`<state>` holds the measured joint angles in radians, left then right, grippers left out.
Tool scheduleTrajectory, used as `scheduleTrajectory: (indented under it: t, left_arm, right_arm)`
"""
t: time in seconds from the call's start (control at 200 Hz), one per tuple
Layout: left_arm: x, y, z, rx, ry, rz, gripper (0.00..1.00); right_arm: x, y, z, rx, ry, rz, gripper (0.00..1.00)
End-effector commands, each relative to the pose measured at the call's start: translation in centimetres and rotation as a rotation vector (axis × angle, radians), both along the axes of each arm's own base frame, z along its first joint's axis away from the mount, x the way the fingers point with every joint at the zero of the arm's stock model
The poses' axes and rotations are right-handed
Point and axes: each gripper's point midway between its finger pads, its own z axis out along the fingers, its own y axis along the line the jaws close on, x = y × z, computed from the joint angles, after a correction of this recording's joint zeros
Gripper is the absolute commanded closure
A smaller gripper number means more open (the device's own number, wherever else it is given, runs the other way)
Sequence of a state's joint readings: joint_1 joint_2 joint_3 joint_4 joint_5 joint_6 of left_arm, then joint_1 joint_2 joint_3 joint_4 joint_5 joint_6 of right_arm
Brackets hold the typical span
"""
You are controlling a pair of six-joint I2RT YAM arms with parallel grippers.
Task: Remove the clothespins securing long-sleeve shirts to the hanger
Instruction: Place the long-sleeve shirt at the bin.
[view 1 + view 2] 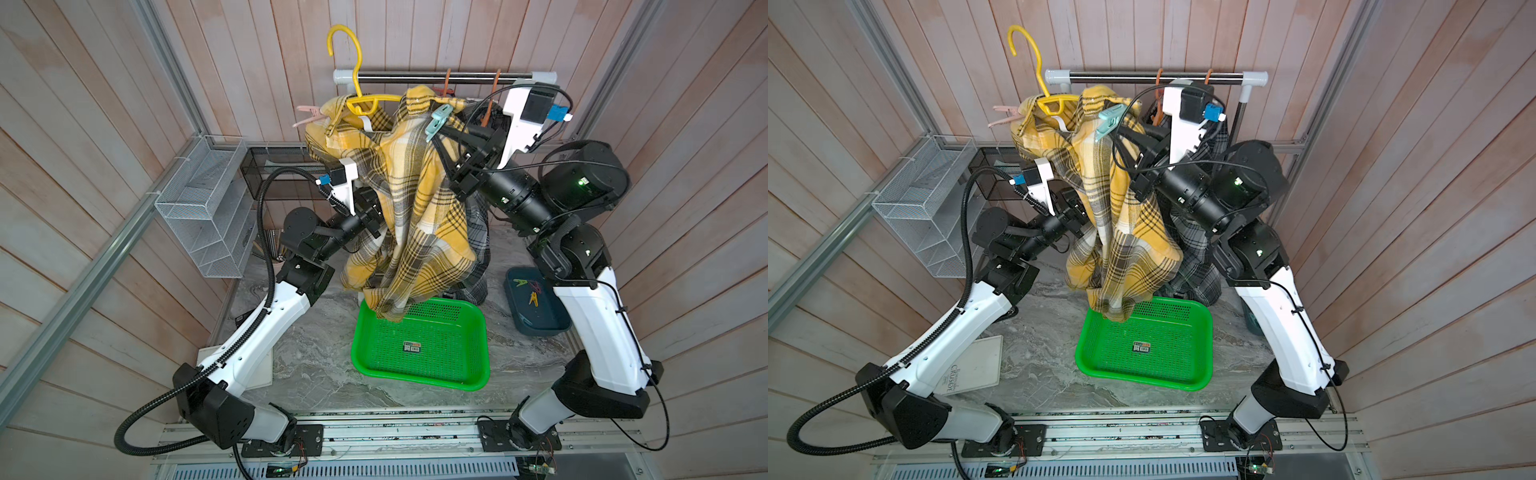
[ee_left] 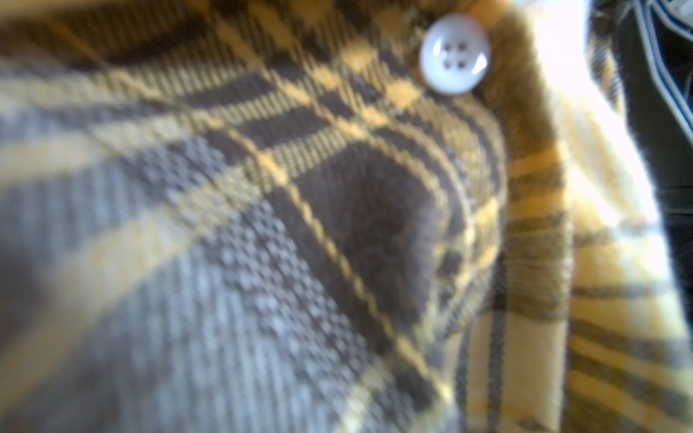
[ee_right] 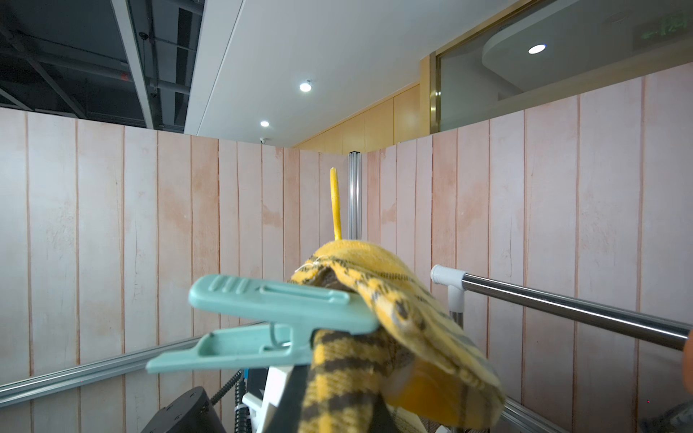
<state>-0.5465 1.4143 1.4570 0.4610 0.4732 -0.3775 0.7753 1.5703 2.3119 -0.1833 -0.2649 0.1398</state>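
The right gripper [image 1: 442, 132] pinches the shoulder of the yellow shirt [image 1: 415, 199] just beneath the teal clothespin [image 1: 438, 121]. The left gripper [image 1: 376, 212], jaws pressed together, sits buried in its folds.

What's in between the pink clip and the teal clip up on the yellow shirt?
The yellow hanger and bunched cloth of the yellow shirt lie between them, as both top views show.

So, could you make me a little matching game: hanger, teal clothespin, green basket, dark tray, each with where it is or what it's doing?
Things: 1 hanger; 2 teal clothespin; 3 green basket; 4 dark tray.
States: A holds loose clothespins; B clipped on the yellow shirt; C lies under the shirt's hem; D carries the yellow shirt.
Pairs: 1-D; 2-B; 3-C; 4-A.
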Motion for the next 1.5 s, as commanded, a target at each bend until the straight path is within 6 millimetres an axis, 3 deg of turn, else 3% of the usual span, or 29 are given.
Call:
scheduleTrajectory:
  t: [0.0, 0.14, 0.55, 0.65, 0.73, 0.89, 1.19, 1.316, 1.496]
  left_arm:
    - [-5.8, -2.5, 0.2, 0.023, -0.09, -0.155, 1.0]
    - [-5.8, -3.1, -2.6, 0.016, -0.022, -0.14, 1.0]
    - [-3.5, -4.7, -13.3, 0.035, 0.246, -0.159, 1.0]
    - [-3.5, -4.9, -14.2, 0.04, 0.267, -0.167, 1.0]
    - [-3.7, -5.0, -13.0, 0.03, 0.24, -0.168, 1.0]
    - [-4.2, -5.3, -8.8, 0.008, 0.146, -0.181, 1.0]
    - [-6.6, -5.9, -1.4, -0.036, -0.036, -0.22, 1.0]
    - [-7.3, -6.0, 0.8, -0.053, -0.087, -0.231, 1.0]
    - [-8.8, -6.8, 2.7, -0.052, -0.153, -0.248, 1.0]
  right_arm:
    - [1.0, 1.3, -1.1, 0.032, 0.0, 0.022, 1.0]
    - [1.3, 0.6, -3.5, 0.027, 0.049, -0.009, 1.0]
    - [3.8, -1.1, -14.0, 0.002, 0.253, -0.077, 1.0]
    - [4.2, -1.3, -14.5, 0.003, 0.268, -0.084, 1.0]
    - [4.2, -1.2, -13.3, -0.001, 0.245, -0.086, 1.0]
    - [3.6, -0.3, -9.8, -0.002, 0.174, -0.029, 1.0]
    - [2.6, 1.0, -4.3, 0.017, 0.073, 0.056, 1.0]
    - [2.0, 1.7, -1.9, 0.019, 0.035, 0.102, 1.0]
    - [1.5, 2.9, -0.1, 0.012, -0.001, 0.129, 1.0]
